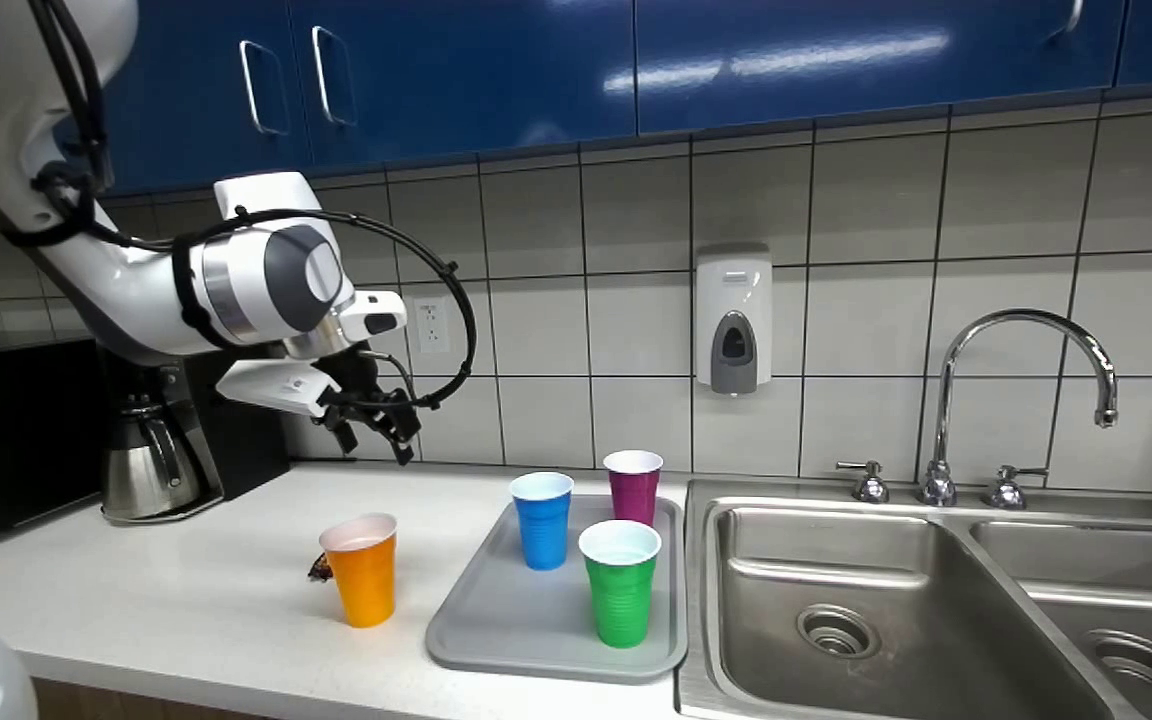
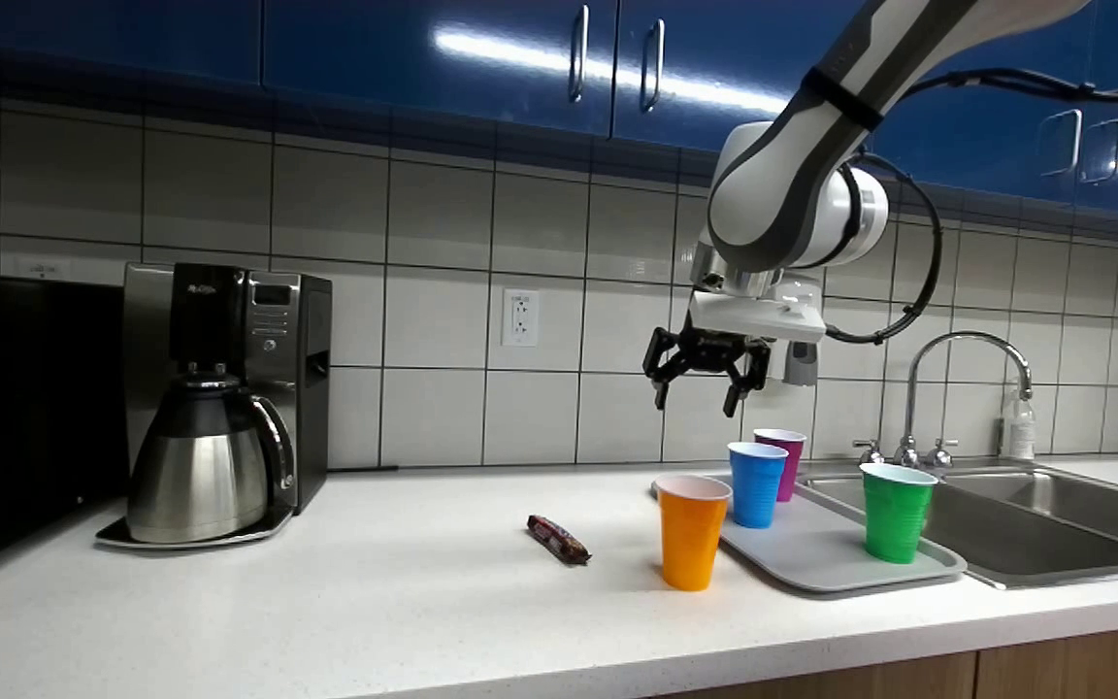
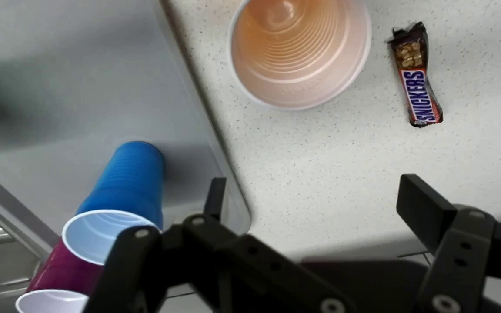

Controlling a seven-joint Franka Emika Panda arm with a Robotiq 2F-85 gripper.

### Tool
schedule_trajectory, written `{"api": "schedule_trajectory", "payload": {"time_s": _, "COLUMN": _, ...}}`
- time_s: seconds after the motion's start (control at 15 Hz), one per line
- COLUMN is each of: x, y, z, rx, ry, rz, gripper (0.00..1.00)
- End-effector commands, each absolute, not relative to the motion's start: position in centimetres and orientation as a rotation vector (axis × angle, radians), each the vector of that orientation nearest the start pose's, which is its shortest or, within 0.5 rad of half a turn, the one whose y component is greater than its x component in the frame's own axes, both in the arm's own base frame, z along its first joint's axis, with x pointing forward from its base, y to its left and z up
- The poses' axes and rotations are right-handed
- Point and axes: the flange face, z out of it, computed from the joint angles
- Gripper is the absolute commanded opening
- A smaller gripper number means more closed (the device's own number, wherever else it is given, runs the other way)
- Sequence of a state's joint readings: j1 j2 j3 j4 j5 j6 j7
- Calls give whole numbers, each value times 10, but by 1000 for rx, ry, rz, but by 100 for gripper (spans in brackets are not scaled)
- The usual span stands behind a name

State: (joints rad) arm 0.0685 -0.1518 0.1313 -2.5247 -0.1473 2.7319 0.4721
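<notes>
The white arm (image 2: 816,146) slopes down toward the gripper (image 2: 697,404) from above; the wrist (image 2: 741,282), just above it, bends so that the gripper points downward. In an exterior view, the two black fingers (image 2: 736,396) bow outward from the gripper's middle before turning down. The jaws stand wide apart, and in the wrist view a broad gap lies between the fingertips (image 3: 426,212).
</notes>
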Motion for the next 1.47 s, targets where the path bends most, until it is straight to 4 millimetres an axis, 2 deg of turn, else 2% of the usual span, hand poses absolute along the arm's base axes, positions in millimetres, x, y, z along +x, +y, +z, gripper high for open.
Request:
{"api": "schedule_trajectory", "payload": {"time_s": 0.0, "x": 472, "y": 83, "z": 373, "rx": -3049, "ry": 265, "rz": -613, "gripper": 100}}
{"api": "schedule_trajectory", "payload": {"time_s": 0.73, "x": 503, "y": 27, "z": 361, "rx": -3049, "ry": 328, "rz": -630, "gripper": 100}}
{"api": "schedule_trajectory", "payload": {"time_s": 1.07, "x": 525, "y": 5, "z": 355, "rx": -3056, "ry": 326, "rz": -646, "gripper": 100}}
{"api": "schedule_trajectory", "payload": {"time_s": 1.4, "x": 551, "y": -9, "z": 345, "rx": -3062, "ry": 325, "rz": -654, "gripper": 100}}
